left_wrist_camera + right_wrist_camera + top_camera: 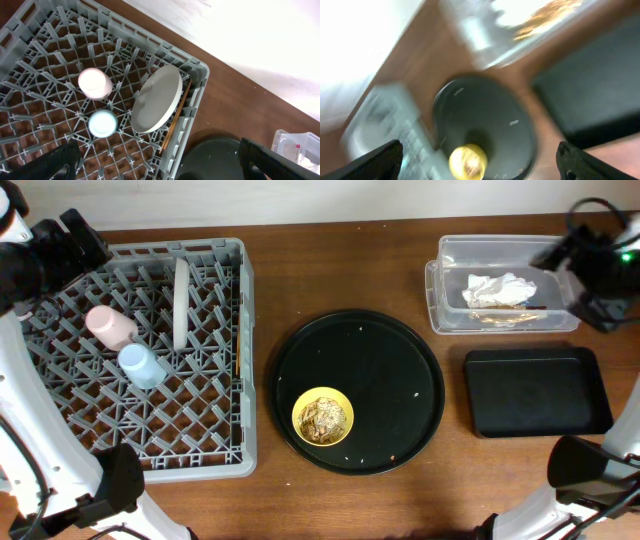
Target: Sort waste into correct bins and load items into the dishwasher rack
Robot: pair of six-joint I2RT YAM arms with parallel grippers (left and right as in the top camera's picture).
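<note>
The dishwasher rack (190,470) fills the left of the table. In it stand a pink cup (110,326), a light-blue cup (142,365) and a pale grey plate (181,303) on edge. A thin wooden chopstick (175,120) lies along the rack's right wall beside the plate (157,100). The yellow bowl (322,417) holds beige food scraps. A white napkin (498,288) and chopsticks (512,317) lie in the clear tub (445,315). My left gripper (160,160) hangs open high above the rack. Open too, my right gripper (480,160) is over the tub's right end; its view is blurred.
The yellow bowl sits on a large round black tray (400,370) at the table's middle. A shallow black rectangular tray (537,390) lies in front of the tub. Brown tabletop shows between rack, round tray and bins.
</note>
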